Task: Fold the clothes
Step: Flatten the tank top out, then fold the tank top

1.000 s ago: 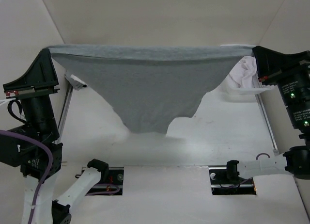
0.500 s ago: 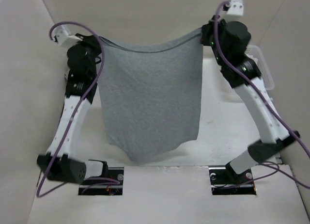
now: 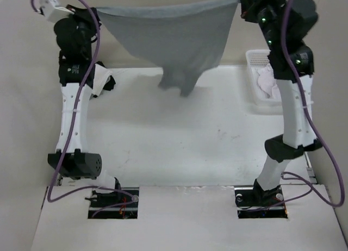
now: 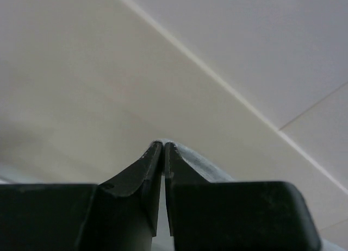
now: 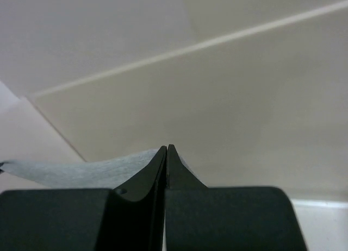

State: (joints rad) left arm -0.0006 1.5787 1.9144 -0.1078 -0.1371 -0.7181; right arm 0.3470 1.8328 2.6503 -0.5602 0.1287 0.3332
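Observation:
The clothes in hand are one grey sleeveless shirt point(image 3: 174, 33), stretched in the air across the far side of the table point(image 3: 179, 142). My left gripper point(image 3: 97, 12) is shut on its left top corner and my right gripper point(image 3: 239, 0) on its right top corner. The top edge sags a little between them. The shirt narrows downward, and its bunched lower end point(image 3: 179, 85) hangs at the table's far edge. In the left wrist view the left gripper point(image 4: 163, 144) pinches grey fabric point(image 4: 202, 165). In the right wrist view the right gripper point(image 5: 166, 148) pinches grey fabric point(image 5: 81, 172).
A clear plastic bin point(image 3: 254, 58) with white clothes point(image 3: 267, 82) stands at the far right, beside the right arm. A white and dark cloth point(image 3: 103, 81) lies at the far left beside the left arm. Beige walls close in the table on three sides.
Both arms have reached away to the far side, carrying the shirt with them. The grippers stand wider apart than half a second ago, so the shirt is spread more.

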